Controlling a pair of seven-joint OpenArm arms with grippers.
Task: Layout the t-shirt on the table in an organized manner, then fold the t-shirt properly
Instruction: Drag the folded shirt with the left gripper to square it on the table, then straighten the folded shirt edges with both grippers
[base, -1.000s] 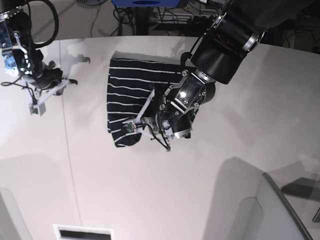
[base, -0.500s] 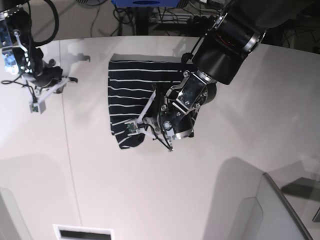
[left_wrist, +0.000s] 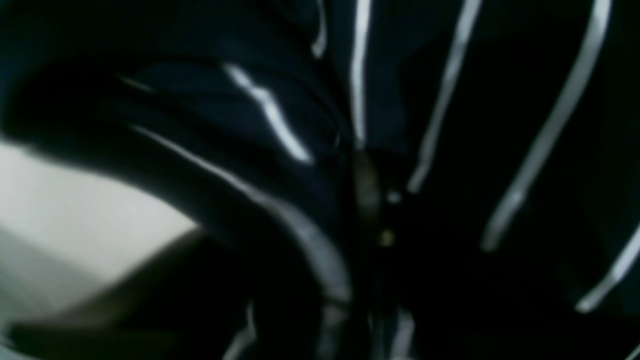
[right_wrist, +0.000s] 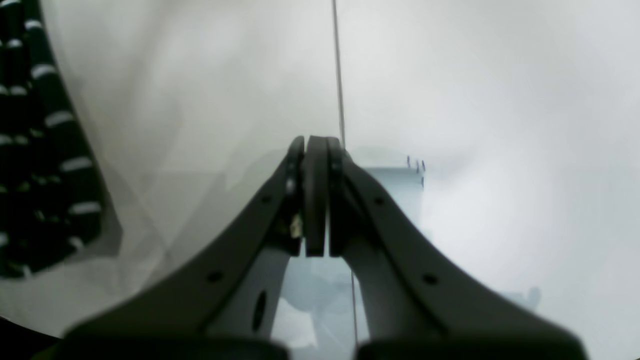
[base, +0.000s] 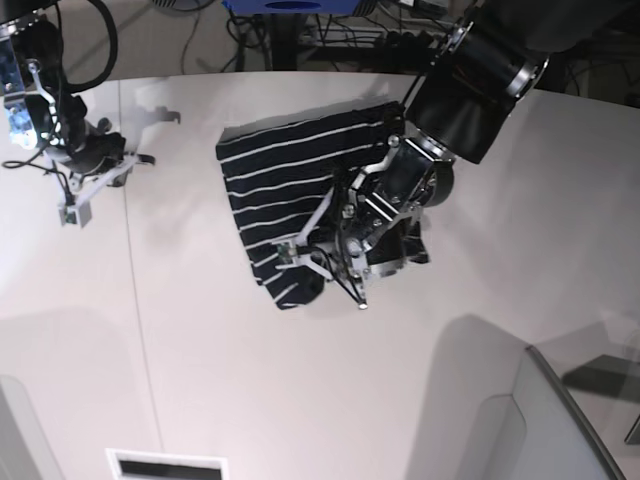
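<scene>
The dark t-shirt (base: 285, 185) with thin white stripes lies crumpled in a skewed block on the white table (base: 300, 390), toward the back middle. My left gripper (base: 326, 274) is pressed down on its near, bunched end. Striped fabric (left_wrist: 400, 125) fills the blurred left wrist view, which hides the fingers, so I cannot tell how the jaws stand. My right gripper (base: 72, 210) hovers at the far left, well apart from the shirt. In the right wrist view this gripper (right_wrist: 316, 142) is shut on nothing above the bare table (right_wrist: 475, 100), with the shirt's edge (right_wrist: 45, 150) at the left.
A thin seam line (base: 135, 300) runs front to back across the table's left part. A pale panel (base: 545, 420) rises at the front right, and a white slotted piece (base: 165, 465) sits at the front edge. Cables and a blue object (base: 290, 6) lie behind the table.
The left arm has swung to the right and nearer, dragging the shirt's near end with it. The shirt now lies slanted, its far edge tilted. The right arm has barely moved.
</scene>
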